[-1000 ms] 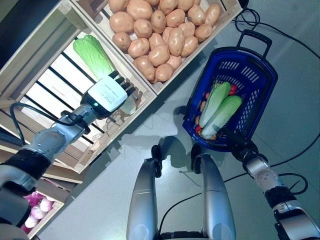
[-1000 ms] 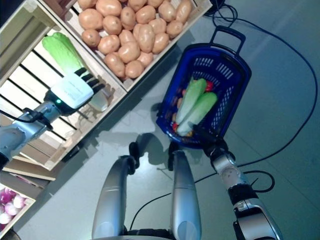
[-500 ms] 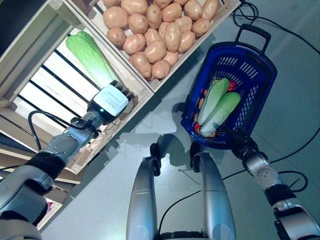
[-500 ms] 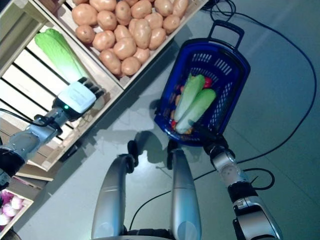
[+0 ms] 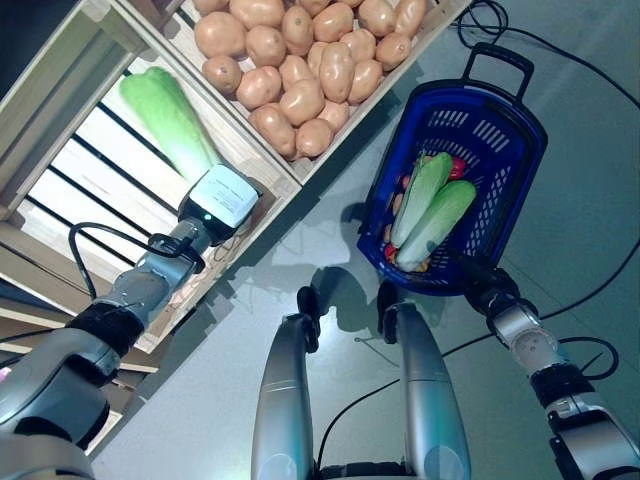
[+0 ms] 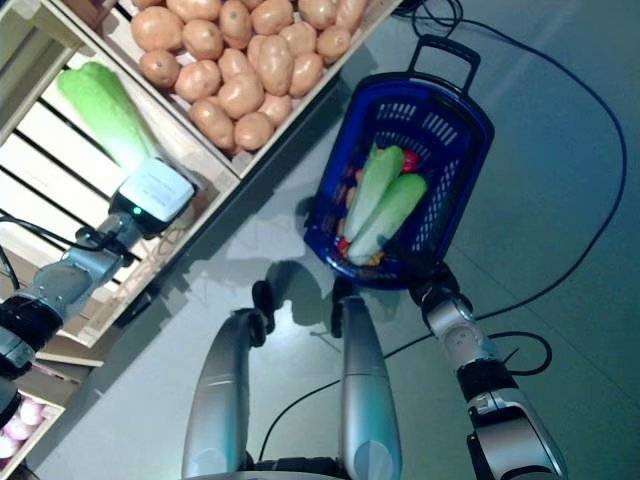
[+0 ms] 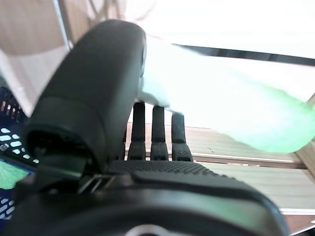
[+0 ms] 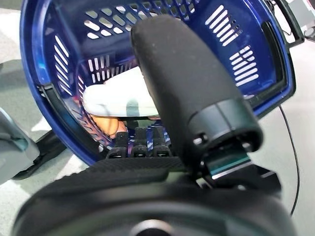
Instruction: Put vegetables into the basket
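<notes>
A long green cabbage (image 5: pixel 165 115) lies in a slatted wooden crate (image 5: pixel 75 185) of the stand. My left hand (image 5: pixel 222 198) is inside that crate at the cabbage's pale lower end. In the left wrist view its fingers (image 7: pixel 157 132) are straight, right beside the cabbage (image 7: pixel 236 108). The blue basket (image 5: pixel 530 130) stands on the floor at the right. It holds two long green cabbages (image 5: pixel 425 205) and small red and orange vegetables. My right hand (image 5: pixel 480 280) waits at the basket's near rim (image 8: pixel 59 59) with its fingers (image 8: pixel 138 142) straight.
The wooden stand's front edge (image 5: pixel 290 185) runs diagonally between the crates and the grey floor. The basket's black handle (image 5: pixel 500 60) sticks out at its far end. Grey floor lies between the stand and the basket.
My left hand has moved deeper into the crate, up to the cabbage's lower end. The view has shifted a little. My right hand has stayed at the basket's rim.
</notes>
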